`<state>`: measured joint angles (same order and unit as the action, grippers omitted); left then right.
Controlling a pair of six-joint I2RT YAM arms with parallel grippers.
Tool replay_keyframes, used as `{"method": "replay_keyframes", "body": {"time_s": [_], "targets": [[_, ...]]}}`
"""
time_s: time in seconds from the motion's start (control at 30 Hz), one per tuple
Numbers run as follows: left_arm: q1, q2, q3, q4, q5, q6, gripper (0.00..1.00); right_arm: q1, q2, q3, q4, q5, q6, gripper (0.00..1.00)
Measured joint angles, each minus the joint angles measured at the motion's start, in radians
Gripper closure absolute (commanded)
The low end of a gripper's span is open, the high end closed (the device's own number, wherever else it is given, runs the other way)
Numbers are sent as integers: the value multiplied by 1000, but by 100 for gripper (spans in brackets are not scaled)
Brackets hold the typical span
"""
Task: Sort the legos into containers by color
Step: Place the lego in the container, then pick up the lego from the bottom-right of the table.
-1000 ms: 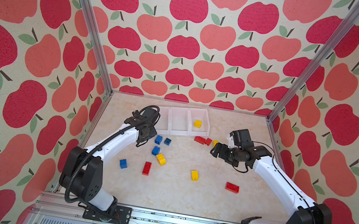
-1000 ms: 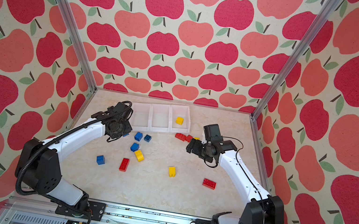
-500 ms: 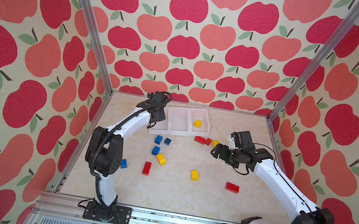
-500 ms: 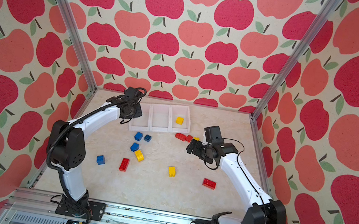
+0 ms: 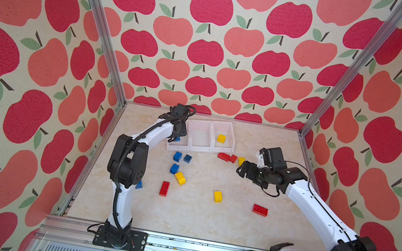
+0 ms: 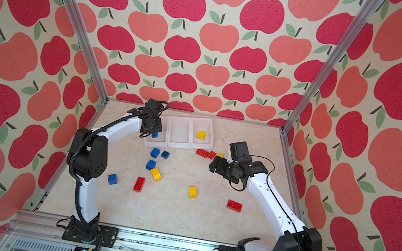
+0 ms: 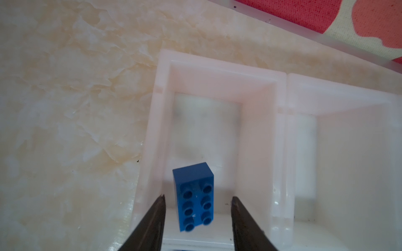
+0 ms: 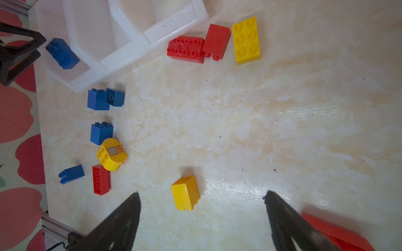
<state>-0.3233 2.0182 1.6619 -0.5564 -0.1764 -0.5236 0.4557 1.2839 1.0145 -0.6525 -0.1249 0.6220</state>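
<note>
Now, left gripper (image 7: 197,196): it hangs over the bin at the left end of the row. Its two tips are apart, with a gap on each side of a blue brick. It holds nothing.
Blue brick (image 7: 193,182): it is between those tips and touches neither one. From the left wrist it sits inside the walls of that end bin. From the right wrist it looks blurry, so I cannot tell if it rests on the bin floor.
Containers (image 5: 200,147): three white bins joined in a row, at the back of the desk (image 5: 192,218).
Yellow brick in the bin (image 5: 221,138): it lies alone inside the bin at the right end.
Right gripper (image 5: 241,167): its tips are spread wide and it holds nothing. It hangs above the desk, near the front of the right end bin.
Legos by the right bin: two red bricks (image 5: 223,156) touch each other, with a yellow one (image 5: 241,161) just beside them.
Legos by the left bin: two blue bricks (image 5: 177,156) side by side on the desk.
Legos in the middle: a blue brick (image 5: 174,168) touches a yellow one (image 5: 180,178), and a red one (image 5: 164,188) lies near them.
Legos near the front: a blue one (image 6: 112,179), a yellow one (image 5: 217,196) and a red one (image 5: 260,210), well apart.
</note>
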Motion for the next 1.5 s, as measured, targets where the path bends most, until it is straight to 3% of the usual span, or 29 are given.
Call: {"method": "replay_keyframes", "body": {"time_s": [0.37,0.57,1.1,1.5], "targets": [[-3,-10,-6,24,2,1,31,0,0,-1,-6,10,0,8],[-19,-82,-51,41,16,3,25,0,-4,-13,-49,54,0,7],[-37,-358,-352,151,177,-40,6,-1,-68,-158,-251,202,77,1],[-37,-459,-497,217,278,-90,1,-40,-70,-234,-270,260,106,1]]}}
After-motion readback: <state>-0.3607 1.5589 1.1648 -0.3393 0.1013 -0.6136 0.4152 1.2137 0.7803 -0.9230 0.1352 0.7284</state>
